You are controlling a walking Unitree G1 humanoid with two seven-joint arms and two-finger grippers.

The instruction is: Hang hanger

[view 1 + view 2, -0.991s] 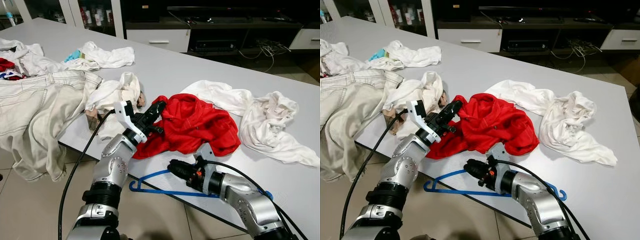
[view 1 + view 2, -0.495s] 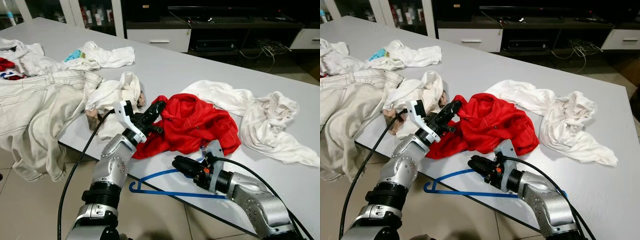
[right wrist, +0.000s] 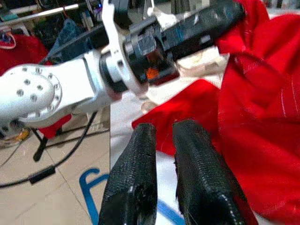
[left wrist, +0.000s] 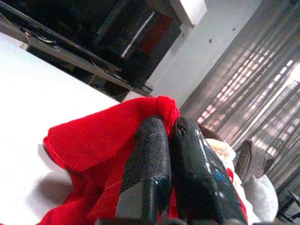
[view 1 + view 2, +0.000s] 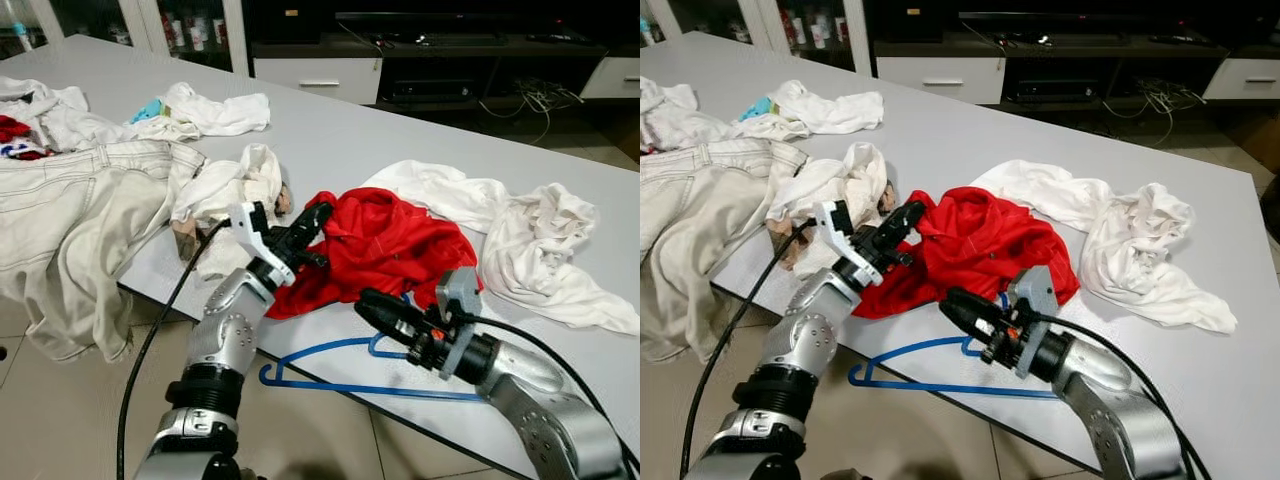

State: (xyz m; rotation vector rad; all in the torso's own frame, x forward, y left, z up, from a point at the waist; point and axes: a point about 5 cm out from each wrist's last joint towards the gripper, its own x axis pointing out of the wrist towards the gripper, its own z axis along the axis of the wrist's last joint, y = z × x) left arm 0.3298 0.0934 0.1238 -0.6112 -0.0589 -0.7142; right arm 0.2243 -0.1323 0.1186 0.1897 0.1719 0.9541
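Beside the red shirt [image 5: 385,250] on the grey table [image 5: 400,130], the right gripper [image 5: 372,304] has lifted off the blue hanger [image 5: 330,385] it was reaching along a second ago and is now hovering above it, fingers slightly open and empty, so the hanger is lying ungrasped at the table's near edge, just below the shirt. At the shirt's far-left edge, the left gripper [image 5: 318,214] is still pinching a fold of red cloth.
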